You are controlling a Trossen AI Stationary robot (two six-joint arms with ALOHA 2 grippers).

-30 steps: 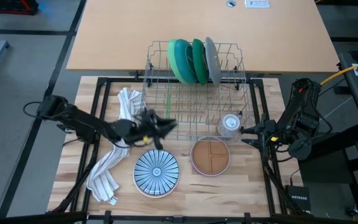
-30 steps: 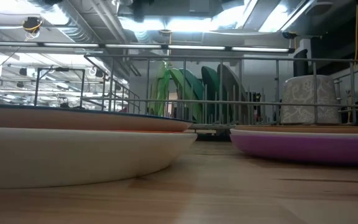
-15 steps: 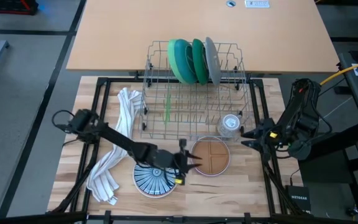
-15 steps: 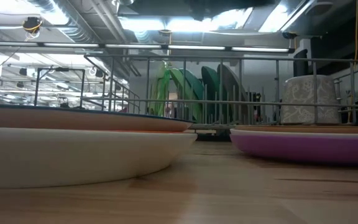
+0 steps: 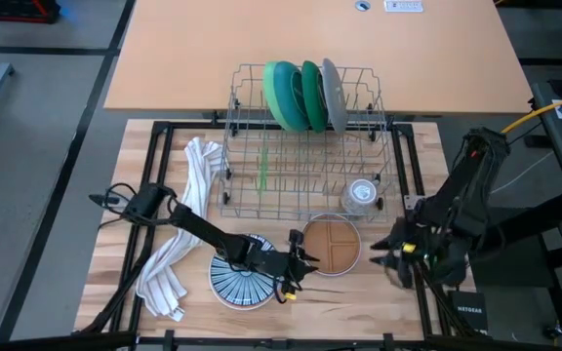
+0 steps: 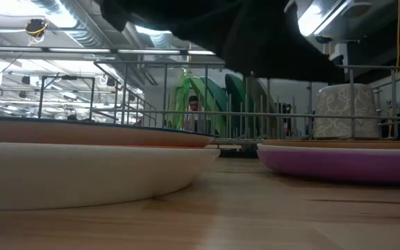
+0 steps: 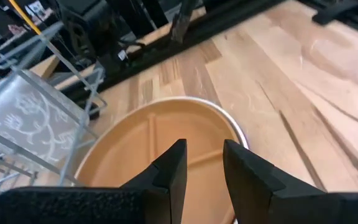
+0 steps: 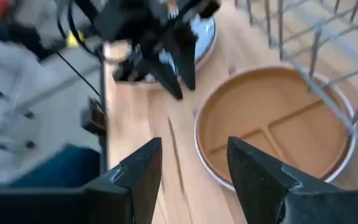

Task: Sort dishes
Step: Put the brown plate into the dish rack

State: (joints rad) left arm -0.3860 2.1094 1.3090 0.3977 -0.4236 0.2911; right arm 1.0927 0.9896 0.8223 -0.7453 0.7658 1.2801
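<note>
The round orange divided plate (image 5: 332,244) sits smooth and matte on the wooden worktop (image 5: 359,288), nested in a purple dish. Left gripper (image 5: 305,261) fingers part narrowly, empty; right gripper (image 5: 381,253) fingers spread partway, empty.

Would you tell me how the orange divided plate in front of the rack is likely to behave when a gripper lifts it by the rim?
The orange divided plate looks rigid, so it should hold its shape. Its smooth, low rim may prove slippery in a narrow pinch. Gripped at one edge, it would probably sag toward the far side. It lies flat, so rolling seems unlikely.
</note>
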